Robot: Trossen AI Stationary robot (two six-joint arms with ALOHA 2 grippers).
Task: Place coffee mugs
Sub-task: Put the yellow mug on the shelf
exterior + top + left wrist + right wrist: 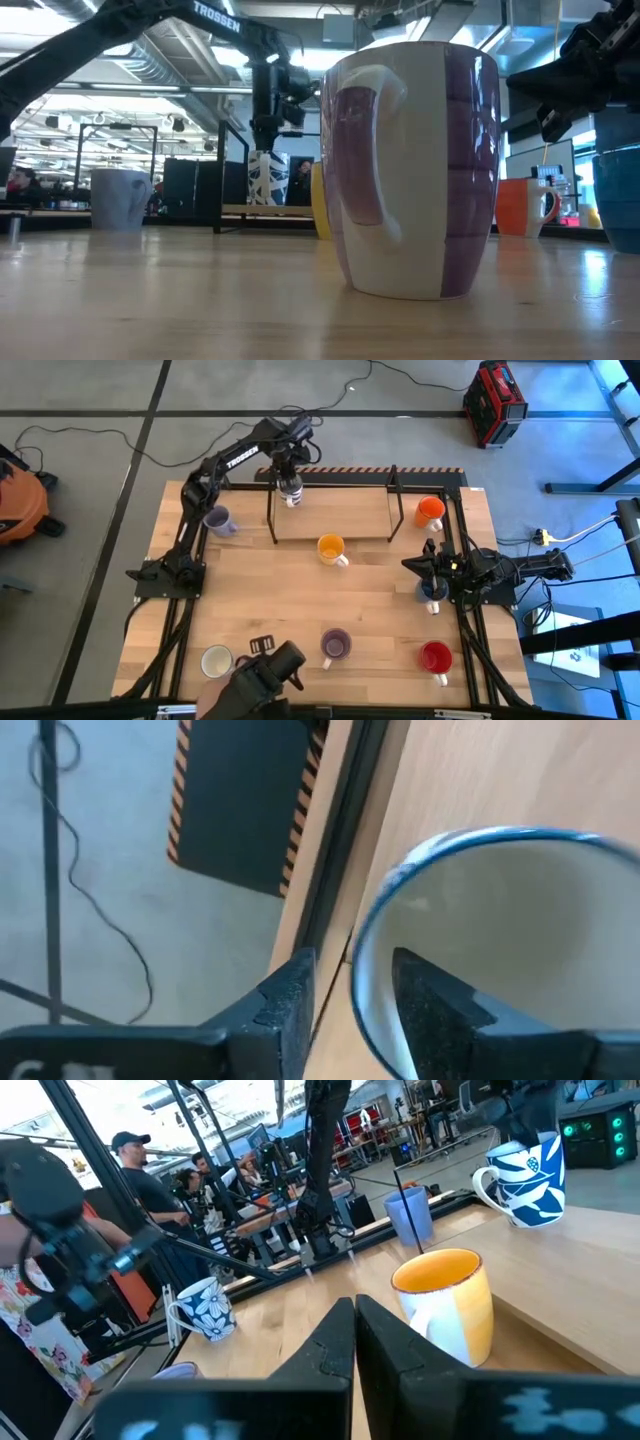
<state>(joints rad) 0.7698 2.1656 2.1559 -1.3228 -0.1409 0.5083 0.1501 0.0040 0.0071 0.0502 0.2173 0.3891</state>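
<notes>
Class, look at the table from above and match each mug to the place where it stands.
Mugs:
1. red mug
2. orange mug
3. grey-lavender mug
4. white mug

Places (high view):
A. just left of the raised shelf
B. bottom-right area of the table
C. bottom-left area of the table
D. just right of the raised shelf

Pairs: 1-B, 2-D, 3-A, 4-C

My wooden table (370,585) carries a low black-legged shelf (340,515) near its top edge; a red toolbox (494,402) sits upper right, an orange vacuum (18,500) far left, cables (90,445) between.
</notes>
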